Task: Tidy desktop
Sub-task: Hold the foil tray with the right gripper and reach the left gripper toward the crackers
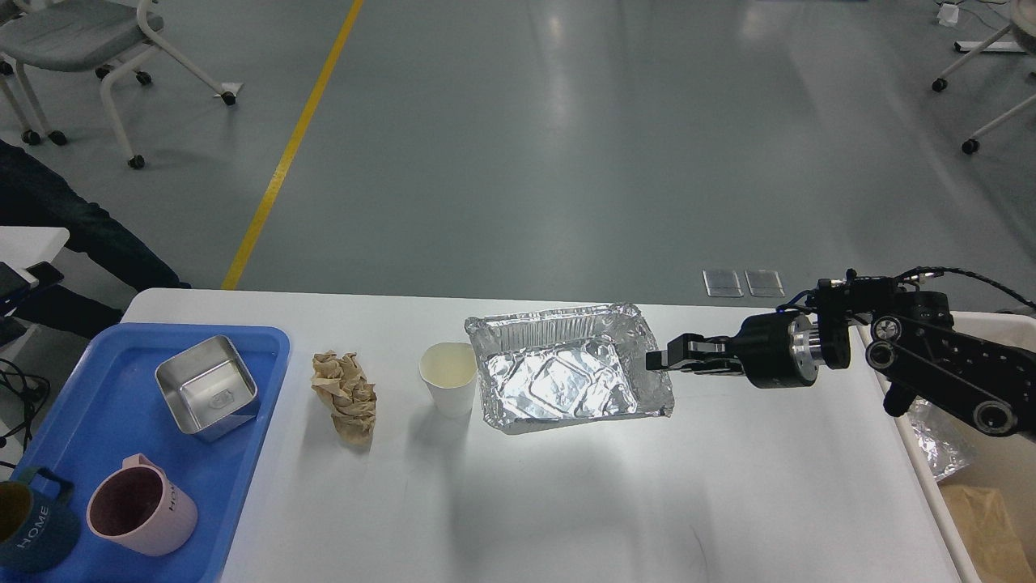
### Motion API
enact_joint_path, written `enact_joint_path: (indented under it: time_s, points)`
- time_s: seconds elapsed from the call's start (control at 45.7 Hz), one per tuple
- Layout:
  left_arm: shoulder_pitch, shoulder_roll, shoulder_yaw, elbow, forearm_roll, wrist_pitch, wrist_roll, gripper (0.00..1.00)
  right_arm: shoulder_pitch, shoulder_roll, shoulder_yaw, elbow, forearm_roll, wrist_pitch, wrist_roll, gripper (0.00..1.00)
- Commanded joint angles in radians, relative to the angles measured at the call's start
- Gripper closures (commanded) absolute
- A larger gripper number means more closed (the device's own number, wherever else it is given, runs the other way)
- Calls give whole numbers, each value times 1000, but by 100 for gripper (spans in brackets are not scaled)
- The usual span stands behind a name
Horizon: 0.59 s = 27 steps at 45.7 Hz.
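Observation:
The white desktop [647,486] fills the lower part of the head view. A crumpled aluminium foil tray [558,380] is held up over its middle. My right gripper [657,359] comes in from the right and is shut on the foil tray's right rim. A white paper cup [447,378] stands upright just left of the tray, and a crumpled brown paper [346,395] lies further left. My left gripper is out of view but for its fingertips at the left edge.
A blue tray [105,421] at the left edge holds a steel container [206,387], a pink mug [139,506] and a dark teal mug [28,530]. A beige bin [919,457] at the right edge holds foil and brown paper.

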Motion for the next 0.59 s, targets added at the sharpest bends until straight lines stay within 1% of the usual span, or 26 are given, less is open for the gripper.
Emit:
enact_joint_path:
  time_s: [0.0, 0.066, 0.11, 0.153, 0.219, 0.241, 0.307, 0.394, 0.57]
  points:
    - [-59, -61, 2, 9, 71, -105, 3, 4, 0, 4, 0, 1, -1, -2, 0, 100]
    - [-78, -93, 2, 27, 77, -170, 11, 4, 0, 7, -2, -1, -1, -5, 0, 100]
    - [-98, -121, 2, 39, 95, -197, 31, 4, 0, 7, -2, -1, -3, -6, 0, 100]
    - [-127, -152, 4, 50, 140, -205, 69, 4, 0, 7, -2, -1, -3, -6, 0, 100]
    - [-178, -211, 5, 75, 227, -216, 139, 4, 0, 7, -2, -1, -3, -8, 0, 100]
    - [-201, -243, 13, 91, 270, -220, 175, 4, 0, 7, -2, -1, -3, -8, 0, 100]
    - [-264, -294, 45, 119, 333, -248, 218, 4, 0, 6, -2, -1, -3, -8, 0, 100]
    - [-377, -362, 140, 165, 378, -270, 232, 4, -3, 3, -2, -1, -3, -8, 0, 100]
    - [-638, -495, 401, 306, 382, -263, 226, 4, -6, 0, -2, 1, -3, -9, 0, 100]
